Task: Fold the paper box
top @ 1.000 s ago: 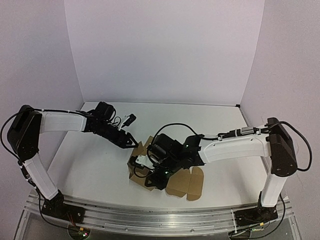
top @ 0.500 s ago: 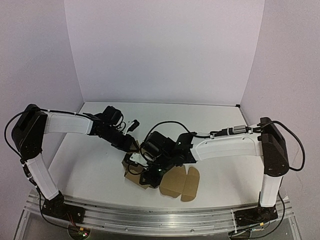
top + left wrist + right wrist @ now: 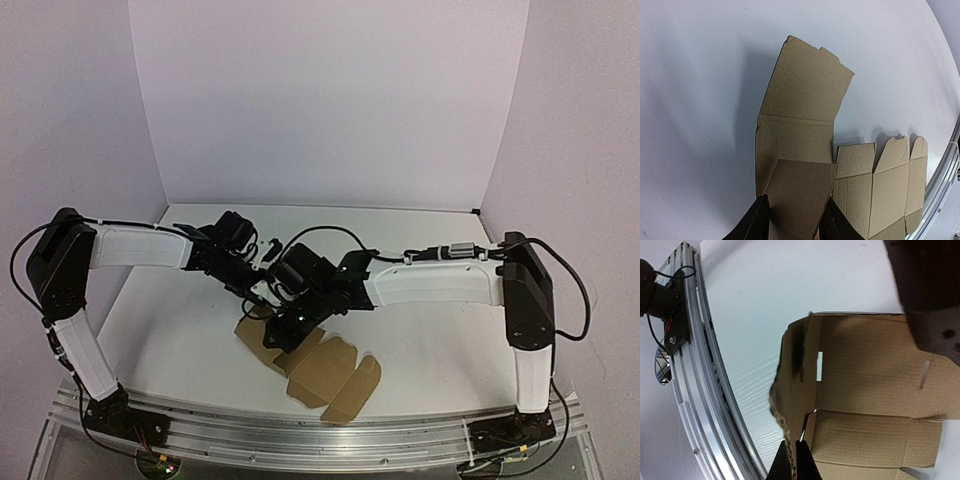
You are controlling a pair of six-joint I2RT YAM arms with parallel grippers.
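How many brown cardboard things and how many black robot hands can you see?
Brown cardboard paper box: 1
Black robot hands: 2, the left hand and the right hand
Total: 3

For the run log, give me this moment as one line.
paper box: partly folded | left gripper: part open across raised flap | right gripper: pinching wall edge

Part-folded brown paper box [image 3: 322, 366]
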